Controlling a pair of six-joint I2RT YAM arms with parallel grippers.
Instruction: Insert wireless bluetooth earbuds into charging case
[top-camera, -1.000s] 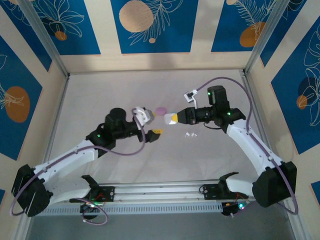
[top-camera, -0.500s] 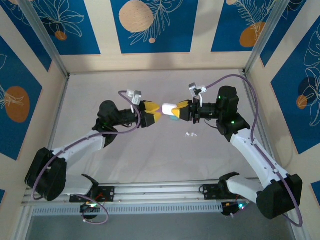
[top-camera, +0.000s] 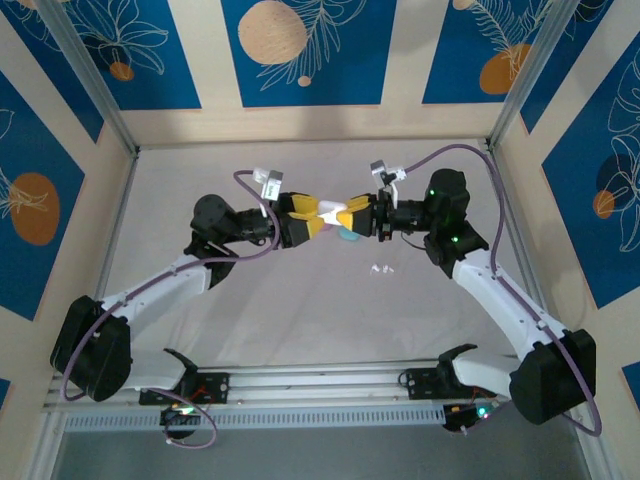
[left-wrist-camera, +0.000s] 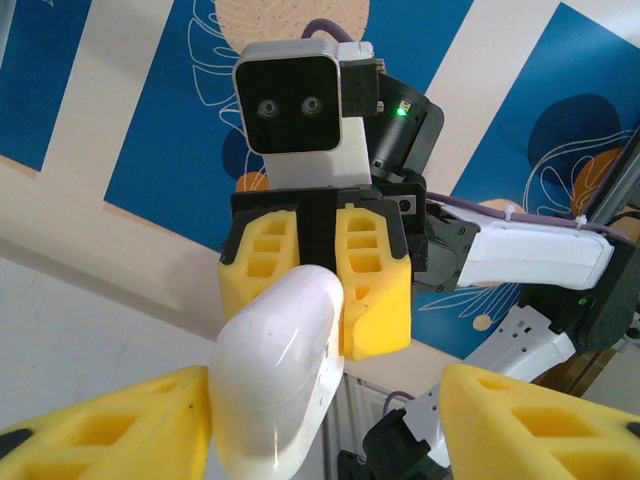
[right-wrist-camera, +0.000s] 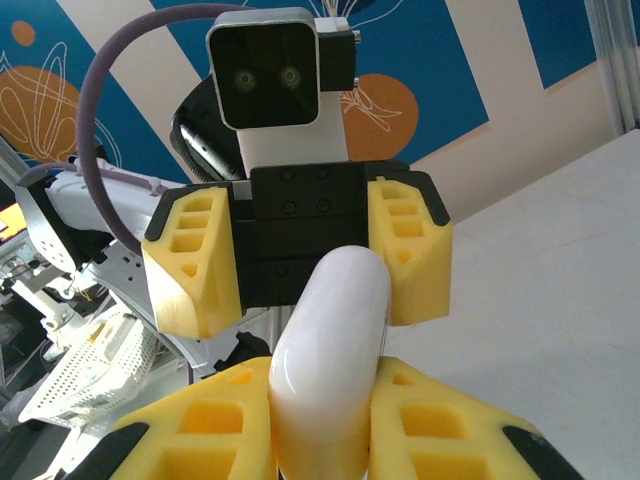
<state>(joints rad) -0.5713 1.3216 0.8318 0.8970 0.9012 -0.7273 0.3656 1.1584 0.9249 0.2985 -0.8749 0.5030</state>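
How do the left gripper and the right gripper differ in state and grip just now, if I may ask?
The left gripper has its jaws apart around the far end of the white case, while the right gripper has its jaws closed. The right one grips the white case; the left holds nothing. Both have yellow fingers.

glossy white case (right-wrist-camera: 332, 360), yellow gripper fingers (right-wrist-camera: 425, 425), blue panels with orange circles (right-wrist-camera: 385, 115)

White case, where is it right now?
The white case is clamped between the right gripper's fingers in the right wrist view, its far end reaching between the open fingers of the left gripper.
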